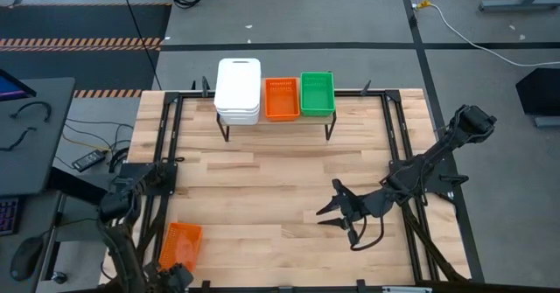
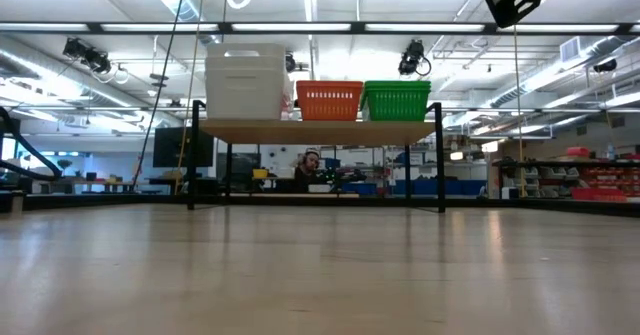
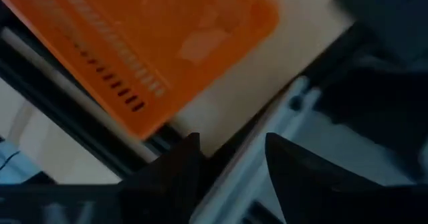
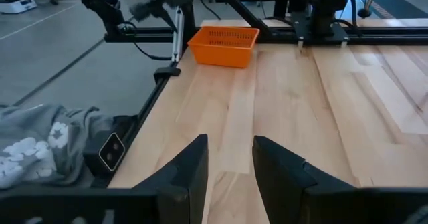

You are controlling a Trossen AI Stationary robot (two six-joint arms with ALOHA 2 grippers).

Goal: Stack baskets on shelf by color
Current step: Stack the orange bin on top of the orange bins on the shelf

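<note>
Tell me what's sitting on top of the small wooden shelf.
On the small wooden shelf: a stack of white plastic baskets, orange perforated baskets and green perforated baskets, side by side. How many orange or green ones are nested can't be told.

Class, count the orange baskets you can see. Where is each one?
2 distinct spots: an orange basket on the shelf, which may hide stacked ones, and another orange basket at the table's near-left corner.
</note>
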